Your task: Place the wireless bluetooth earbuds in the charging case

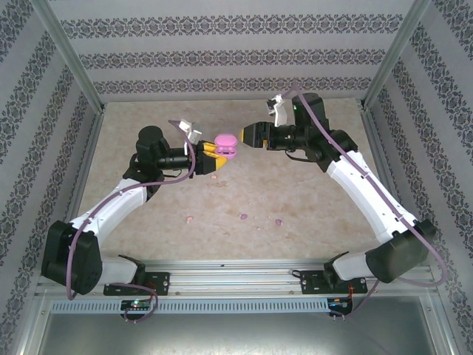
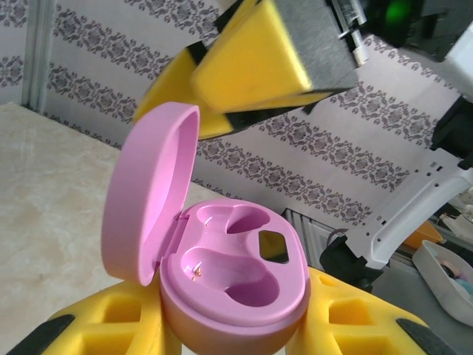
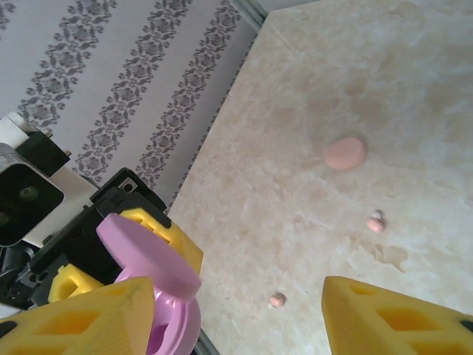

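Gripped tight from its left by left gripper (image 1: 213, 152): open purple charging case (image 1: 226, 143), held clear of table (image 1: 332, 222). Facing case from right: right gripper (image 1: 250, 135), spread apart, holding nothing. Lying on table nearer than case: pale pink earbud (image 1: 191, 219), purple earbud (image 1: 243, 217), another purple earbud (image 1: 278, 222).

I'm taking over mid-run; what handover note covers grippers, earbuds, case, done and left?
Left gripper: shut on the purple case, lid open.
Right gripper: open, by the lid, holding nothing.
Purple buds and pink buds: loose on the table.
Done: case open, both sockets empty.
Left: pick up and seat the purple buds.
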